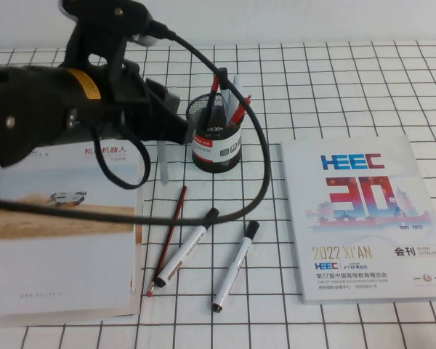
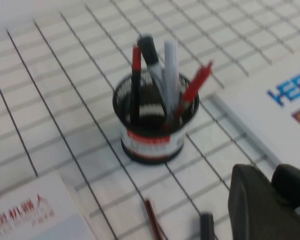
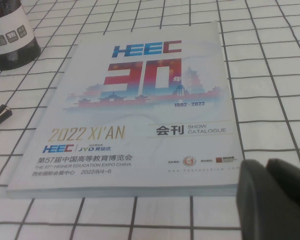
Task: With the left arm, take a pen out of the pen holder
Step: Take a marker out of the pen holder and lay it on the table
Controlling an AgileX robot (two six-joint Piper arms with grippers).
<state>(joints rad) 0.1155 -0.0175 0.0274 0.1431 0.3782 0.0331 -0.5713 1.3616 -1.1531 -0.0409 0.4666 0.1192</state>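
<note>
A black mesh pen holder (image 1: 216,149) stands upright near the middle of the white gridded surface (image 1: 334,87). Four pens lean out of it: a black-capped marker (image 2: 149,47), a pale grey pen (image 2: 171,60), a red-capped pen (image 2: 196,82) tilting right, and a thin red-and-black pen (image 2: 136,65). They look light, stiff and smooth, so probably slippery. The upper ends standing clear of the rim seem the best place to pinch, with a straight upward lift so the light holder does not tip.

The left arm (image 1: 51,109) extends from the left above a booklet (image 1: 58,247). Its left tool (image 2: 271,192) sits just left of the holder; I cannot tell whether it is open or closed. The right tool (image 3: 275,200) hangs beside the HEEC catalogue (image 1: 363,218) on the right, and its state is unclear.

A white marker (image 1: 185,247), a second marker (image 1: 234,265) and a red pencil (image 1: 168,233) lie on the near side of the holder
</note>
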